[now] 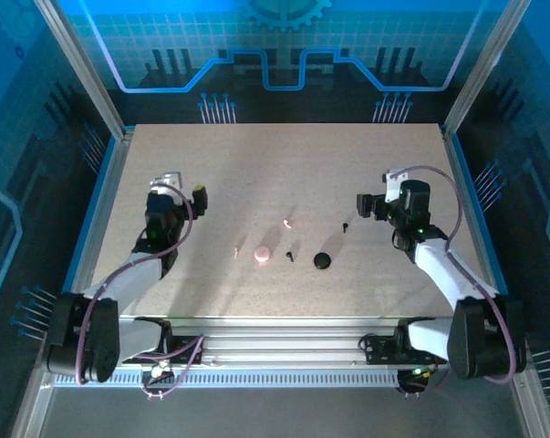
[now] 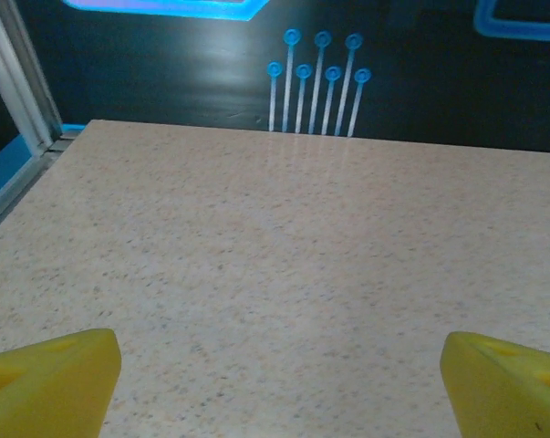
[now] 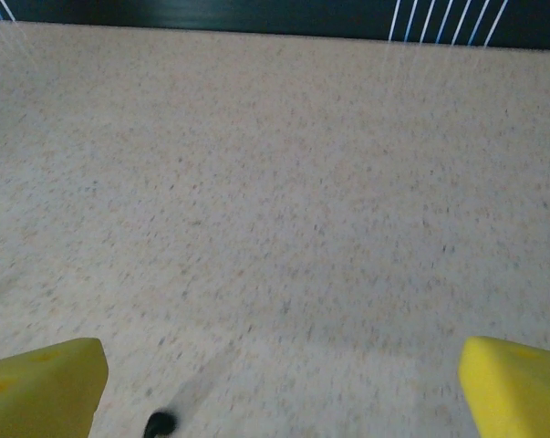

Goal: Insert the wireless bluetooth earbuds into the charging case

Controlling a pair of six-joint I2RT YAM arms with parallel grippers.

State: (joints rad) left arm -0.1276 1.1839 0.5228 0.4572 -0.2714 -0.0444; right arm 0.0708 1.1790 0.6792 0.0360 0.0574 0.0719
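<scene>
On the left part of the surface (image 1: pixel 256 155) I see the left arm (image 1: pixel 154 239). Its jaws stand wide open, the yellow fingertips (image 2: pixel 46 383) far apart, and hold nothing. Near the middle, closer to the near edge, lies the pink charging case (image 1: pixel 262 255). The tiny earbud pieces (image 1: pixel 290 255) lie apart from it, whitish ones to its left and behind it, black ones to its right. On the right part, the right arm (image 1: pixel 430 255) has its jaws wide open and empty too, with a small black piece (image 3: pixel 160 422) lying on the table to their left.

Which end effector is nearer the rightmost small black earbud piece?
Right. The right end effector sits just right of and beyond the black earbud piece. The left end effector is far off to its left, past the pink case.
</scene>
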